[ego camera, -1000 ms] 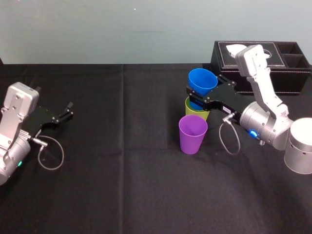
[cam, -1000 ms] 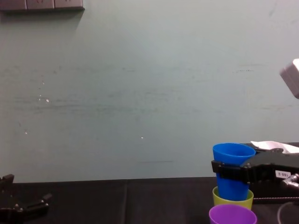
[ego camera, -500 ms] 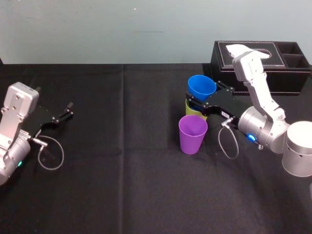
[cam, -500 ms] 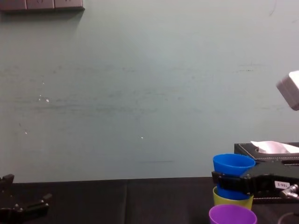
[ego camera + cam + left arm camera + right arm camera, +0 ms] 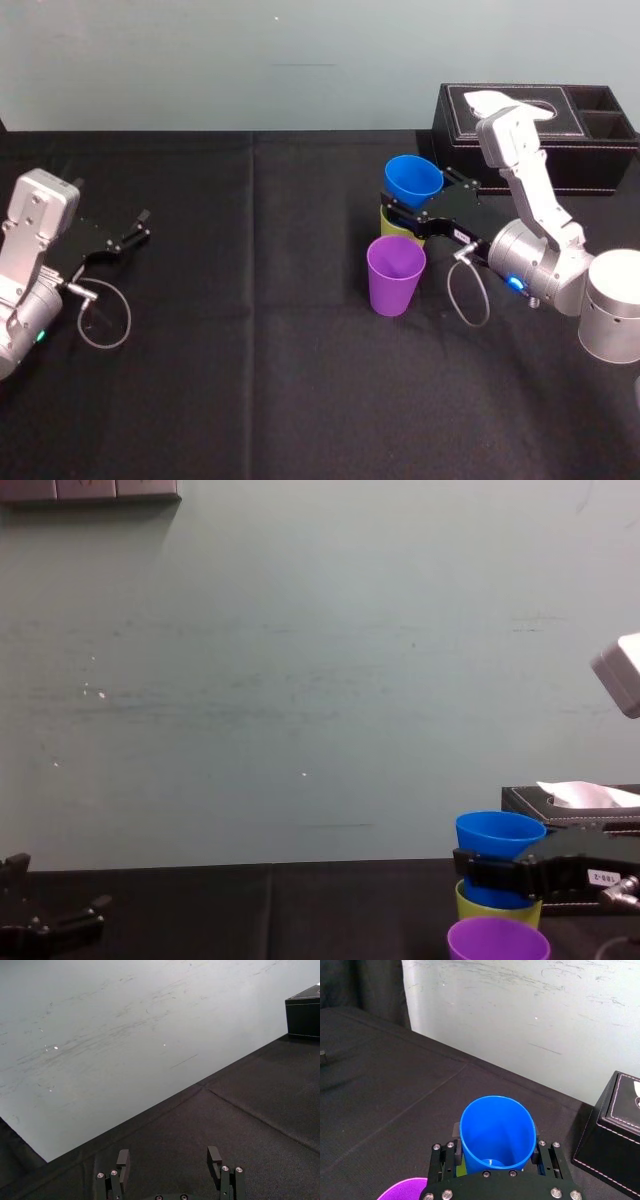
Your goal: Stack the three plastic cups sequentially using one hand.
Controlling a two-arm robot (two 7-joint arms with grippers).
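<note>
- Closest to the robot, the purple cup (image 5: 396, 274) stood upright and alone on the black tabletop (image 5: 260, 380), mouth up, with nothing touching it.
- Just behind it, the right gripper (image 5: 415, 192) reached in from the right side, with its fingers clamped on the blue cup (image 5: 413, 180), one on each side of the cup wall below the rim.
- The blue cup was sitting partway down inside the green cup (image 5: 392, 226). From the chest camera its rim stood clearly above the green rim, and only a short band of green showed under the fingers.
- The green cup sat on the tabletop right behind the purple one. They were very close, but I couldn't tell if they actually touched.
- The right wrist camera looked straight down into the blue cup, and it was empty.
- Way over on the left side of the tabletop, the left gripper (image 5: 143, 226) was parked low, well apart from the cups, with its fingers spread apart and holding nothing.
- Farther back on the right, behind the right arm, was a black tissue box (image 5: 600, 160) with white tissue poking out the top and open compartments at its right end.
- Behind all that there was just a pale wall (image 5: 250, 60).
</note>
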